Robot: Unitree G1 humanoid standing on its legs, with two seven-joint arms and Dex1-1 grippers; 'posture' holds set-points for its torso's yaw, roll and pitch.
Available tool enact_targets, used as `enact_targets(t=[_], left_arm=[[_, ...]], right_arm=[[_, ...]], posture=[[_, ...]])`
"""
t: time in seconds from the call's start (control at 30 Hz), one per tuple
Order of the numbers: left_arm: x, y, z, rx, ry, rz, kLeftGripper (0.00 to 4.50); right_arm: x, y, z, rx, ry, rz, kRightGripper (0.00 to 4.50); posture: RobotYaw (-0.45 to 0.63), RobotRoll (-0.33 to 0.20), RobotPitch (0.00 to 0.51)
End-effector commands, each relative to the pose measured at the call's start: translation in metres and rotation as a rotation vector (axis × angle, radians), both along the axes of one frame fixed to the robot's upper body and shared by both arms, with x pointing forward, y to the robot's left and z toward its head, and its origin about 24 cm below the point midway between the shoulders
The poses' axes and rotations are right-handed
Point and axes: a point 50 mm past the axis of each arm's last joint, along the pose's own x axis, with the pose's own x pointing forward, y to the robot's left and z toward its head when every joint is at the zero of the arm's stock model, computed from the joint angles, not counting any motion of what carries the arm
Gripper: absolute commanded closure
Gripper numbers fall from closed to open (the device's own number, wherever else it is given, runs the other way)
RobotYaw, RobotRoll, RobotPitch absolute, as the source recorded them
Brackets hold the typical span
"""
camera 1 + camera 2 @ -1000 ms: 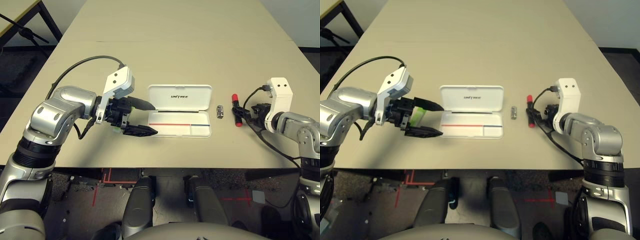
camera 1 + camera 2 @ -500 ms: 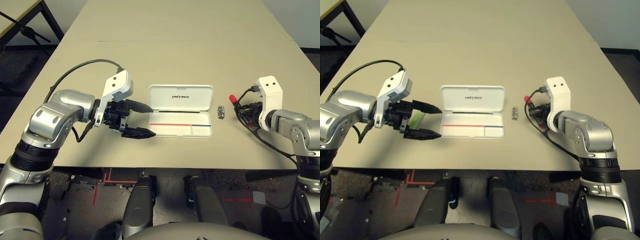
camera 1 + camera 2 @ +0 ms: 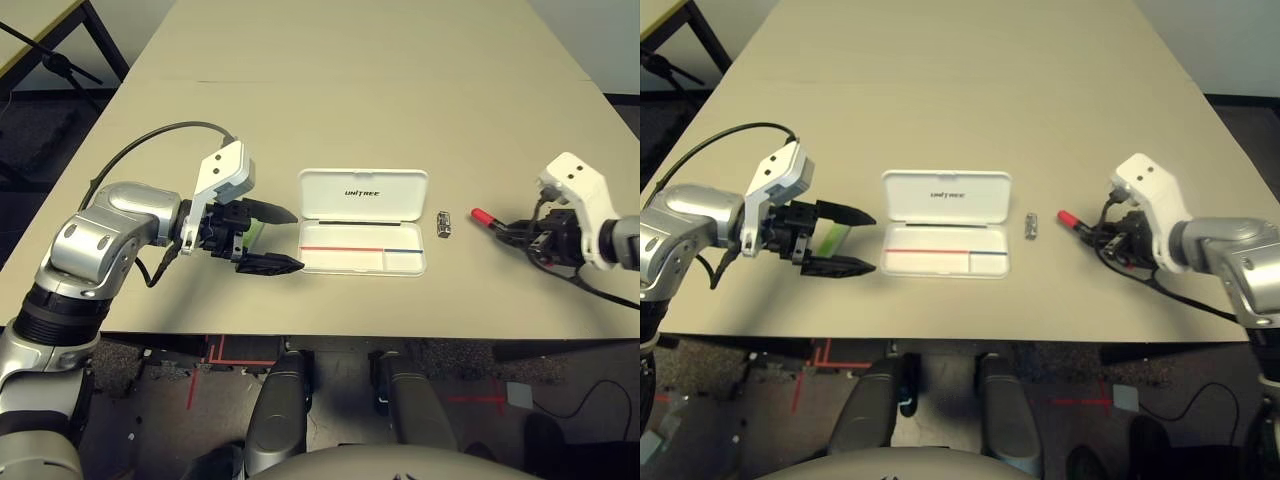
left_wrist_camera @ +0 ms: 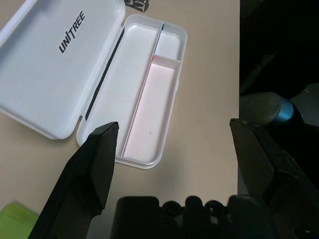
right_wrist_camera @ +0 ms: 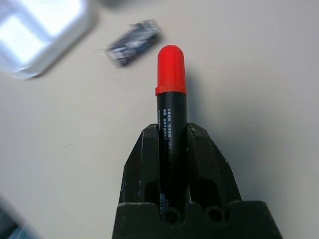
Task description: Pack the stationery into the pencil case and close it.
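Note:
The white pencil case (image 3: 363, 193) lies open at the table's middle, its "UNITREE" lid flat behind the tray (image 4: 149, 114), which holds nothing. A small silvery-black metal piece (image 3: 443, 224) rests just right of it. Farther right, my right gripper (image 3: 520, 232) is shut on the red marker (image 5: 171, 74). The marker's black body sits between the fingers and its red cap (image 3: 483, 216) points toward the case. My left gripper (image 3: 297, 239) stands open left of the case, over the light-green stick (image 3: 835, 236) lying on the table.
The beige table (image 3: 360, 90) stretches far behind the case. Its front edge runs close below the case and both grippers. A black cable (image 3: 590, 290) trails from the right wrist across the table's right part.
My right gripper has shut on the red marker and carried it to the right, away from the metal piece. The left gripper has drawn back slightly to the left, still open.

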Motion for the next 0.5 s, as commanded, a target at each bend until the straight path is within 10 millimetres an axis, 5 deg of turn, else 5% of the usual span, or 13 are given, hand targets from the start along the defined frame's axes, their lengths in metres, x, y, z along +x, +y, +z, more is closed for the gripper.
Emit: enact_targets(t=[0.03,0.23,0.5], left_arm=[[-0.001,0.003,-0.002,-0.003,0.003,0.015,0.00],[-0.003,0.005,-0.003,-0.003,0.012,0.036,0.00],[-0.006,0.011,-0.006,-0.007,0.012,0.085,0.00]], right_arm=[[-0.005,0.016,0.007,0.037,0.034,0.187,3.98],[0.003,0.041,0.014,0.007,0.001,0.403,3.98],[0.021,0.101,0.005,0.010,-0.128,0.643,3.98]], posture=[[0.17,0.000,0.178],[0.19,0.000,0.171],[0.21,0.000,0.167]])
